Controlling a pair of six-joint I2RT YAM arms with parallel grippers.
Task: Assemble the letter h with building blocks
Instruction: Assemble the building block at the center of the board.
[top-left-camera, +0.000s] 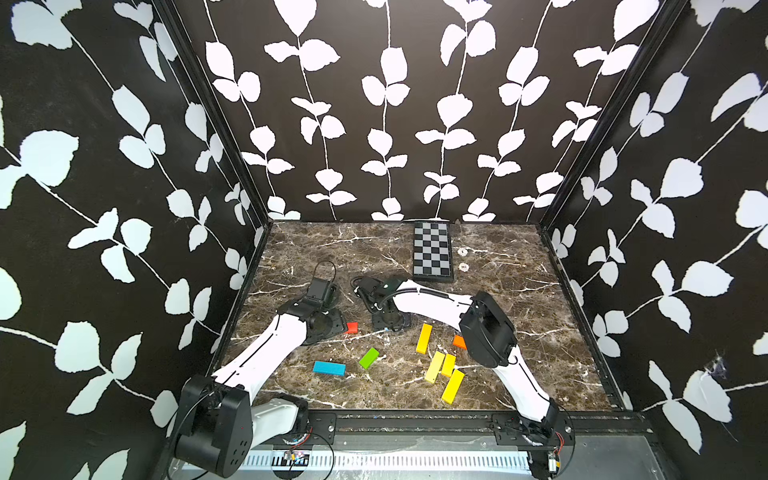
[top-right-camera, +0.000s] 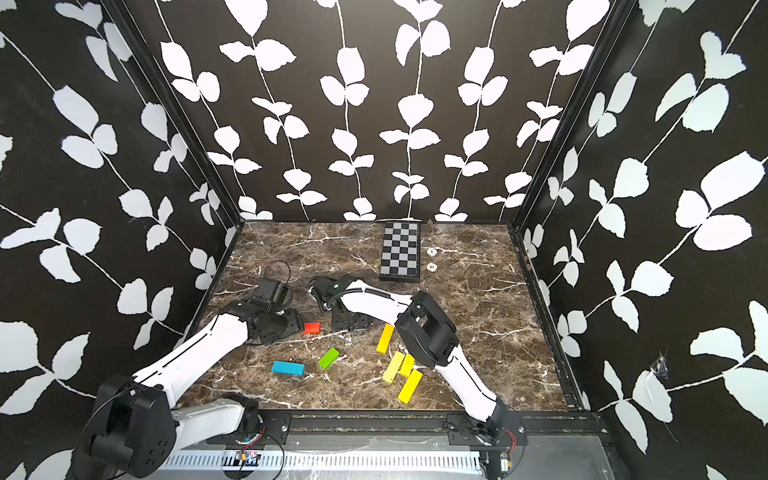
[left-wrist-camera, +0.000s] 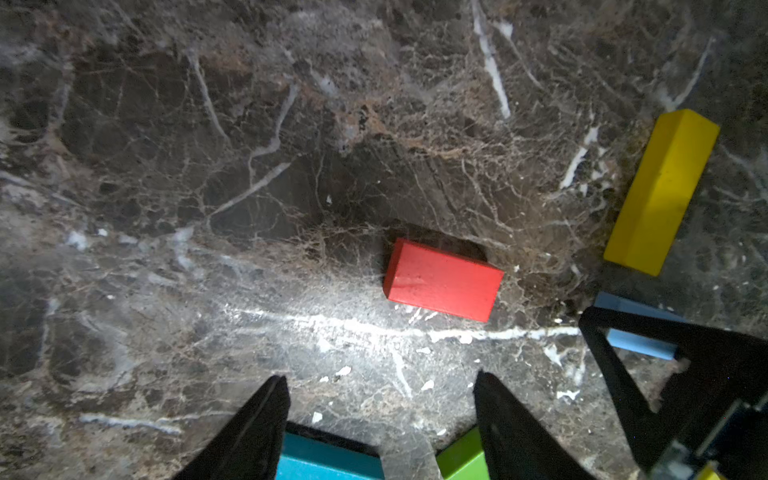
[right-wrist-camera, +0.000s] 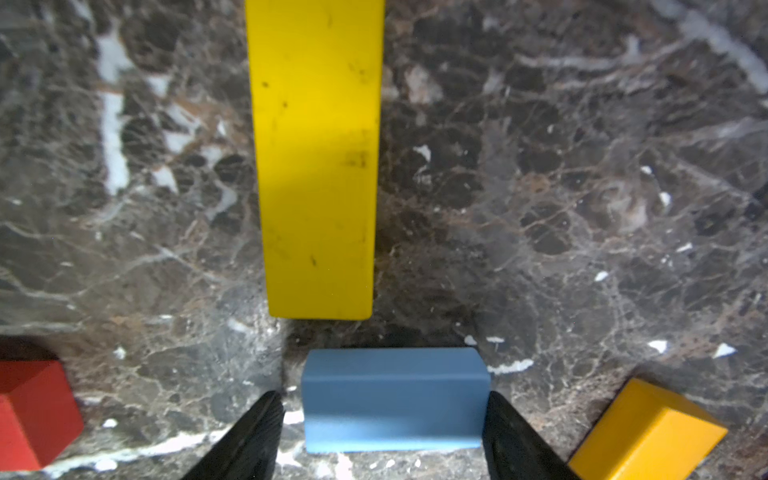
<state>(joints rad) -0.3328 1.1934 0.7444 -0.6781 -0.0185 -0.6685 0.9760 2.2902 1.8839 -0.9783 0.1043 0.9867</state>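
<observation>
My right gripper (right-wrist-camera: 383, 397) is open and straddles a short light blue block (right-wrist-camera: 395, 399) lying on the marble, with a thin gap on one side. A long yellow block (right-wrist-camera: 316, 158) lies just beyond it, nearly end-on to its side. My left gripper (left-wrist-camera: 380, 382) is open and empty above the marble, a short way back from a red block (left-wrist-camera: 442, 279). In both top views the red block (top-left-camera: 351, 328) lies between the two wrists. Nearer the front lie a blue block (top-left-camera: 329, 368), a green block (top-left-camera: 368, 358) and several yellow blocks (top-left-camera: 434, 367).
A black-and-grey checkered board (top-left-camera: 432, 252) lies at the back of the marble table (top-left-camera: 519, 316). An orange block (top-left-camera: 459, 342) shows beside the right arm's elbow. Patterned walls close in three sides, and a black rail (top-left-camera: 415, 419) runs along the front.
</observation>
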